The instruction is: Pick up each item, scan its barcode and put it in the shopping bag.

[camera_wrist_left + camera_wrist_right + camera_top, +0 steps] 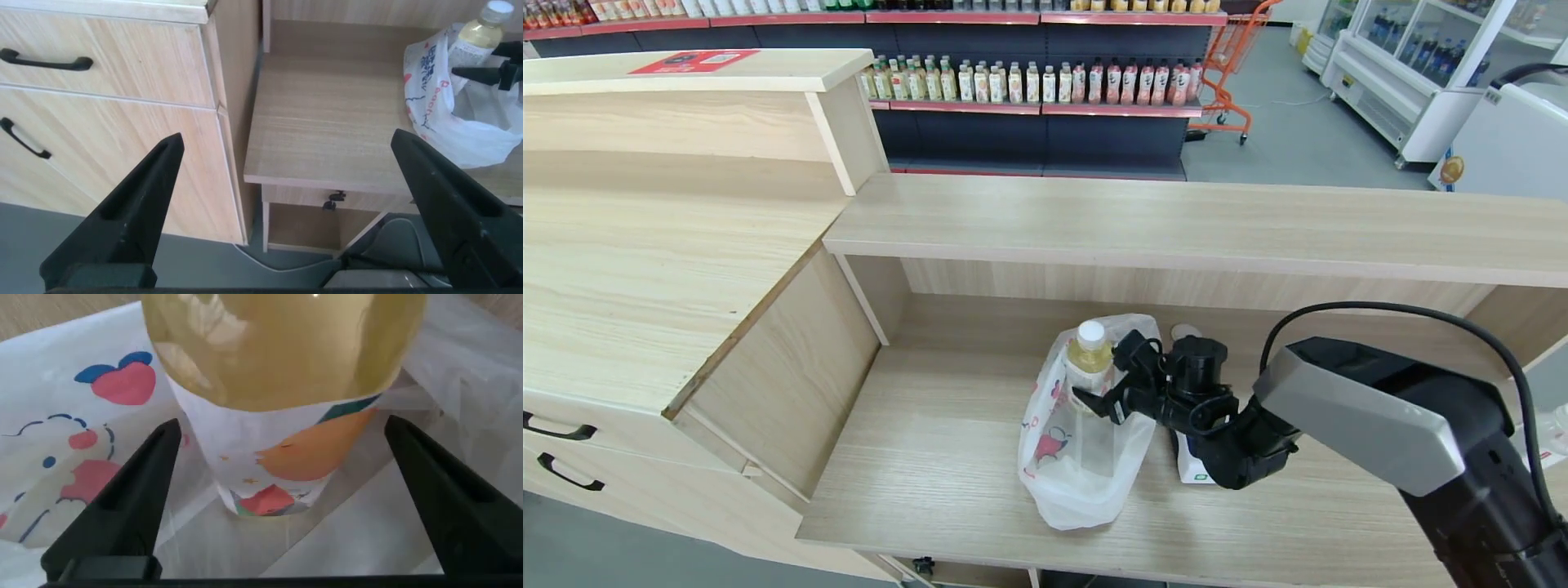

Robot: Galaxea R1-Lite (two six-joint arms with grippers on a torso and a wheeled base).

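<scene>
**Straddling the bottle in the shopping bag**

Reaches in from the near right of the counter (931,465) with the right arm (1372,416), forearm low over the wood and wrist turned toward the shopping bag (1066,478). Holds the right gripper (1109,374) level with the body of a bottle (1089,355), right at the open mouth of the bag.

Seen from the right wrist: jaws spread wide to either side of the bottle (286,392), with a gap on each side down to the label (no contact to be seen).

Stands upright inside the bag, that bottle, with a white cap on top, yellowish drink inside and a colourful label round the lower half. Rests, bag and all, on the low shelf of the counter: thin white plastic (49,465) with a red and blue cartoon print.

Covers part of a small white device (1191,472) with the right wrist, on the shelf just beside the bag.

Hangs the left gripper (288,139) well apart from the bag (458,122), pointed toward the drawers (106,122) and the near edge of the shelf. Jaws spread there too, nothing between them.

Beyond the counter: shelves (1029,106) of bottled drinks and an orange cart (1229,73).
</scene>
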